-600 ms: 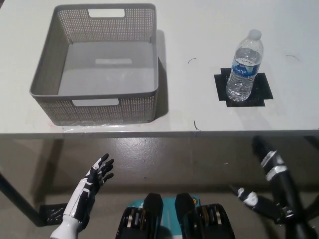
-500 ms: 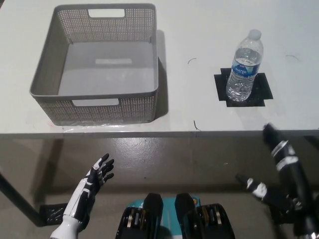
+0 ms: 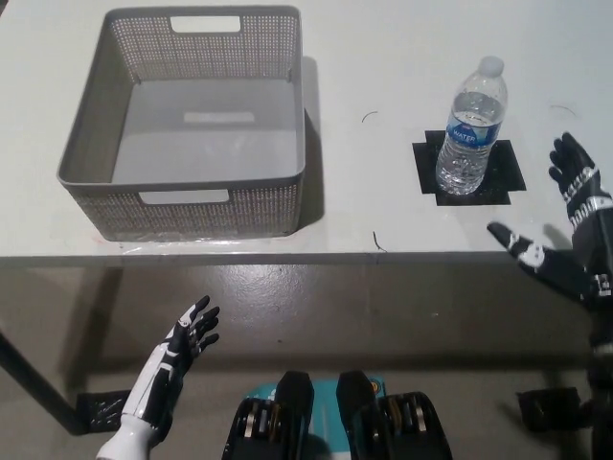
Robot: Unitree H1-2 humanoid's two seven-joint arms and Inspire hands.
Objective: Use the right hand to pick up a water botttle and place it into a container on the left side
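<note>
The black right hand (image 3: pixel 565 235) had risen to the white worktop (image 3: pixel 383 192), fingers spread wide, at 4 o'clock of the clear plastic water bottle (image 3: pixel 469 129); grasp not yet begun. White left hand (image 3: pixel 182 340) rested open below.

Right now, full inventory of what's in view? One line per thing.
water bottle: one, clear with white cap and blue label, upright on the black square, table right.
black square: one, black marking, flat on the table under the bottle.
basket: one, grey perforated, nothing visible inside, table left.
table: one, white, across the upper picture.
left hand: one, white, open, resting below the table edge at lower left.
right hand: one, black, open, raised at the table's right edge, right of the bottle, not touching it.
</note>
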